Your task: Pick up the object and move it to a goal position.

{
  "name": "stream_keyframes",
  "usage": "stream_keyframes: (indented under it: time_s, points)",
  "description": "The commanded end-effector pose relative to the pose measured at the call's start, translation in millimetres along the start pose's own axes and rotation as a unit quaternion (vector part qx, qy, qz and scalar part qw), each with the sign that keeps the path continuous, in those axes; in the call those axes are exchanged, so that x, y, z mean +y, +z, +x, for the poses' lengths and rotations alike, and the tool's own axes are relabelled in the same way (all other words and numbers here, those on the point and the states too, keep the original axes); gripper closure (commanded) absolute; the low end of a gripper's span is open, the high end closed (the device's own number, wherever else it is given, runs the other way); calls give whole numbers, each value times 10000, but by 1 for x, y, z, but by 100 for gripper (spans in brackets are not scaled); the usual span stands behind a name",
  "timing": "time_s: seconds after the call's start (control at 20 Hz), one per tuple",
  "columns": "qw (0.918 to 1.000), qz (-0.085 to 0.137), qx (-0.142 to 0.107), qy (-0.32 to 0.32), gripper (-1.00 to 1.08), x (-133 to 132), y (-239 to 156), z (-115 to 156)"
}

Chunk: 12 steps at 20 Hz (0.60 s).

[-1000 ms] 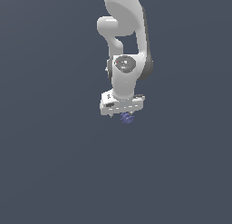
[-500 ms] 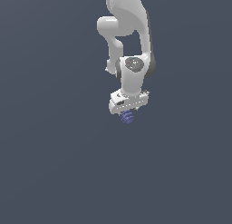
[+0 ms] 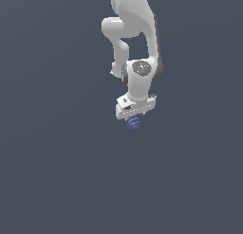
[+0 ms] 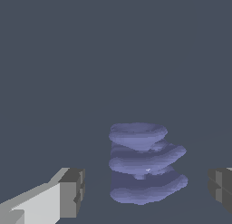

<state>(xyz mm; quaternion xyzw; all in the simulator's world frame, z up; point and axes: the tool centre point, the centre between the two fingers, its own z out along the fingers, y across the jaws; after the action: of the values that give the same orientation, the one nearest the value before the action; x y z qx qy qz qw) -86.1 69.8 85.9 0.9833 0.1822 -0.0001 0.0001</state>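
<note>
**Operator:** Fingers (image 4: pixel 68 193) status?

**Technician:** Both dark pads are in the wrist view, one on each side of the object (image 4: pixel 144 164). A visible gap separates each pad from the object, so the fingers stand apart and neither pad touches it. The pad at the far edge (image 4: pixel 221 187) of that frame is partly cut off.

**Operator:** Object description?

**Technician:** Blue-purple, lumpy, built of stacked ribbed layers, upright in the wrist view. It is narrower than the spacing between the pads.

**Operator:** Location of the object relative to the arm?

**Technician:** In the exterior view the object (image 3: pixel 134 122) sits directly under the white hand (image 3: pixel 135 106), with its upper part hidden behind the hand's lower edge. The fingers themselves cannot be made out separately in that view. Whether the object rests on the surface (image 3: pixel 57 181) or is off it cannot be determined; the grey background is uniform and shows no shadow or edge.

**Operator:** Arm configuration?

**Technician:** The white Panda arm (image 3: pixel 135 24) enters from the top of the exterior view. It bends through a rounded joint, then runs down to the wrist housing (image 3: pixel 140 74), which carries a grey circular cap. The hand points downward and is tilted slightly toward the exterior view's left.

**Operator:** Surroundings?

**Technician:** Plain dark grey-blue throughout both views.
</note>
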Motion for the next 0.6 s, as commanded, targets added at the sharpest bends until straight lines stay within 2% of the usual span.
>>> stream_keyframes:
  time_s: [0.0, 0.55]
  points:
    - [10000, 2, -3, -5, -92, 0, 7, -1]
    - [10000, 2, 0, -19, -92, -1, 46, -1]
